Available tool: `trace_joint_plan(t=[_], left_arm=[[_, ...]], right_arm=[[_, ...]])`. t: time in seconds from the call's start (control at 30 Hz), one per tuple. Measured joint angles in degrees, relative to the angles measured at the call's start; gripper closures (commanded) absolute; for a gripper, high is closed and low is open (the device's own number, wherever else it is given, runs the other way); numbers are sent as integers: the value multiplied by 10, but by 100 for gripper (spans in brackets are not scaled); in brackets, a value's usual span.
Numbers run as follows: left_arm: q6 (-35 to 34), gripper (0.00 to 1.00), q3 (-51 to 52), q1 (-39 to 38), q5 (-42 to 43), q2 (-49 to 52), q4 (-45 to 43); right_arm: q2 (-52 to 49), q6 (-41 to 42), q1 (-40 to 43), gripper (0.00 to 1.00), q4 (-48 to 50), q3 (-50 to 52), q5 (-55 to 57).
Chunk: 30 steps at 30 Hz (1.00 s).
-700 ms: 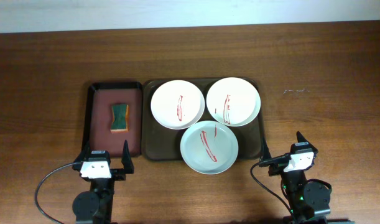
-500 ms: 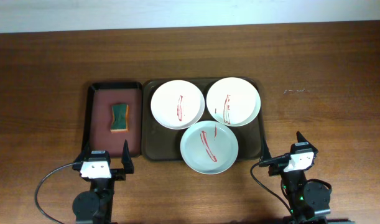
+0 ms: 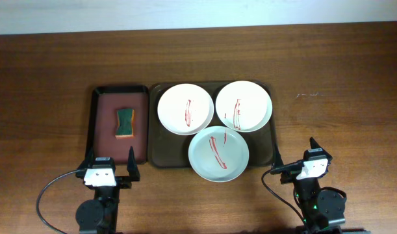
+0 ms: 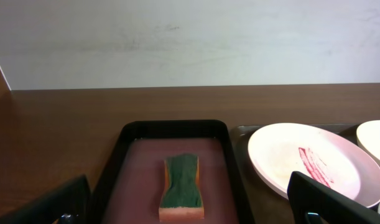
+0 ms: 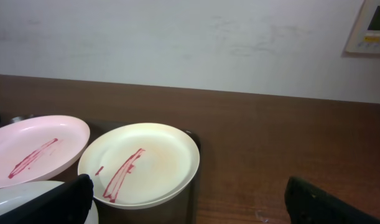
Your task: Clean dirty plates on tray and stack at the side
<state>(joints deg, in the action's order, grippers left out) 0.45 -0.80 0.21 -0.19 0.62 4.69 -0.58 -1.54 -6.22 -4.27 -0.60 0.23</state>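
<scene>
Three red-streaked plates, pink, cream and pale, lie on the dark tray mid-counter. A sponge lies in the small tray just left. The left pincer and right pincer sit at the near edge, fingers apart and empty.

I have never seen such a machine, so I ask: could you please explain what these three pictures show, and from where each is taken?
This is a robot with two arms at a wooden table. One picture looks down from above. The other two come from a camera on each wrist, looking forward between that arm's fingers. The left tool and the right tool are both open and hold nothing. A small tray carries a green and orange sponge. Beside it, a larger tray carries three plates, each with red smears.
</scene>
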Motion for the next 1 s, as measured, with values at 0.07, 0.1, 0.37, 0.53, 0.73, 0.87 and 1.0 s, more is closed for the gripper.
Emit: trace_joint_plan(t=[0.07, 0.1, 0.37, 0.53, 0.73, 0.87, 1.0], left_arm=[[0, 1, 0, 0, 0, 0, 0], [0, 0, 0, 0, 0, 0, 0], [0, 1, 0, 0, 0, 0, 0], [0, 1, -35, 0, 0, 1, 83], [0, 1, -200, 0, 3, 122, 214], [0, 1, -290, 0, 28, 246, 261], [0, 1, -415, 0, 61, 389, 342]], right_arm=[[0, 0, 0, 1, 0, 0, 0], [0, 1, 0, 1, 0, 0, 0], [0, 20, 0, 1, 2, 0, -1], [-13, 58, 0, 1, -97, -47, -1], [-223, 108, 0, 1, -255, -239, -49], [-365, 108, 0, 1, -356, -364, -77], [-486, 110, 0, 1, -445, -474, -97]])
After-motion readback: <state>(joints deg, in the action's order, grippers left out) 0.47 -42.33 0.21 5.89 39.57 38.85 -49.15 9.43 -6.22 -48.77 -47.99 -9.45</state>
